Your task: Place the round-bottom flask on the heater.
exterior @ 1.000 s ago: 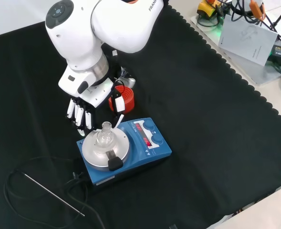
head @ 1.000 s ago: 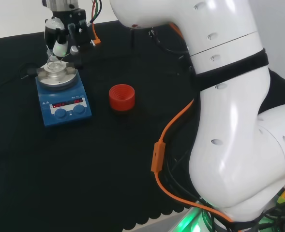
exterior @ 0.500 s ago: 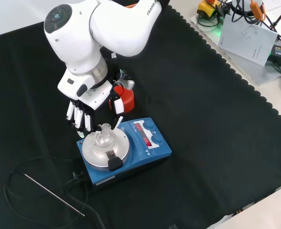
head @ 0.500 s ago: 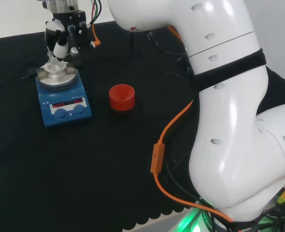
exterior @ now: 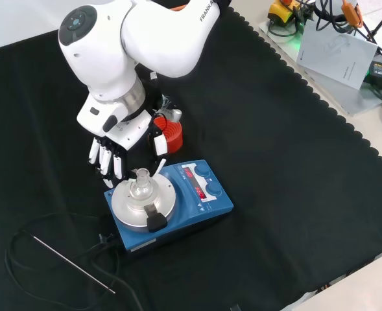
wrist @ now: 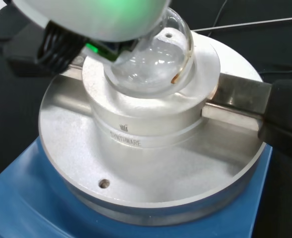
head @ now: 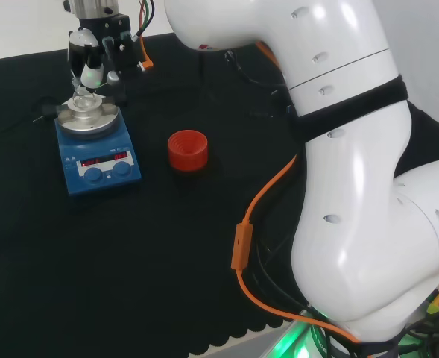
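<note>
Above the far edge of the heater [exterior: 171, 206], as the front view shows it, my robot hand [exterior: 113, 152] hangs with its fingers straight and pointing down, holding the glass by its neck. Still in my grip [exterior: 116, 175], the round-bottom flask [exterior: 141, 187] sits in the metal block on the heater's round plate, neck up; the wrist view shows its clear bulb [wrist: 153, 57] seated in the block's hollow. Beyond the heater in the front view stands a red ribbed ring [exterior: 167, 135], apart from it on the black cloth of the table [exterior: 294, 168]. A thin metal rod [exterior: 74, 264] with its cable lies nearer the camera.
</note>
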`<state>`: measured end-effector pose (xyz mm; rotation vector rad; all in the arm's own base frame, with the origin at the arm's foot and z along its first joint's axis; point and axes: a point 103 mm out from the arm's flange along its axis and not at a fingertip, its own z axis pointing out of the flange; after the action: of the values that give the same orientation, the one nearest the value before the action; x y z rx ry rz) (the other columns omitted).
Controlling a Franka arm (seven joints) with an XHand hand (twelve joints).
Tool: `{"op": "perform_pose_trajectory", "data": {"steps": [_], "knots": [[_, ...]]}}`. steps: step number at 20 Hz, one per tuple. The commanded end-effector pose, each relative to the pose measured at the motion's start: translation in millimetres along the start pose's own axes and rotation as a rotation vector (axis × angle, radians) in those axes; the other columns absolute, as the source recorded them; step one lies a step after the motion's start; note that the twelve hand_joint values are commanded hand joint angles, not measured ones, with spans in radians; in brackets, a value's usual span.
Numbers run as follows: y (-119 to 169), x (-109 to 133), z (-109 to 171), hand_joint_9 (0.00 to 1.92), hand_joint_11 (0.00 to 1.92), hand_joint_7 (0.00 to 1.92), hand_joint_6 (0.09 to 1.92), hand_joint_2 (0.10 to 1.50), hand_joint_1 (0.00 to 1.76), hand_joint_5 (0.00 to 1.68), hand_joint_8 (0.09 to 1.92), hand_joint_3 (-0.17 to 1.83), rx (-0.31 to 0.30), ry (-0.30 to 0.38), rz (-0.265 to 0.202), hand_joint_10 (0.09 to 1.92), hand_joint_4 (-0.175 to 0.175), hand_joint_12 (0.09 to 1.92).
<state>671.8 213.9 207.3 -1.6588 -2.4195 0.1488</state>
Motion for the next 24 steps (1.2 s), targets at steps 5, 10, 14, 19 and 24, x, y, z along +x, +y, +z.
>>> {"op": "perform_pose_trajectory", "data": {"steps": [5,10,14,19,24], "knots": [[0,-3,4,0.85,0.56,0.65,0.95,0.54,1.14,1.2,0.57,0.96,0.012,0.0,0.008,0.46,0.091,1.19],[-1,-8,5,0.84,0.56,0.63,0.99,0.61,1.12,1.14,0.57,0.87,0.022,0.033,0.006,0.46,0.089,1.19],[-2,-8,2,0.77,0.49,0.57,0.93,0.59,1.06,0.96,0.59,0.89,0.023,0.038,0.004,0.5,0.034,1.23],[-3,-7,-2,0.73,0.45,0.53,0.83,0.47,1.05,0.82,0.6,1.07,0.014,0.039,0.0,0.53,-0.024,1.25],[-7,-7,-6,0.71,0.43,0.52,0.82,0.45,1.03,0.76,0.6,1.08,0.013,0.03,0.002,0.54,-0.021,1.25]]}}
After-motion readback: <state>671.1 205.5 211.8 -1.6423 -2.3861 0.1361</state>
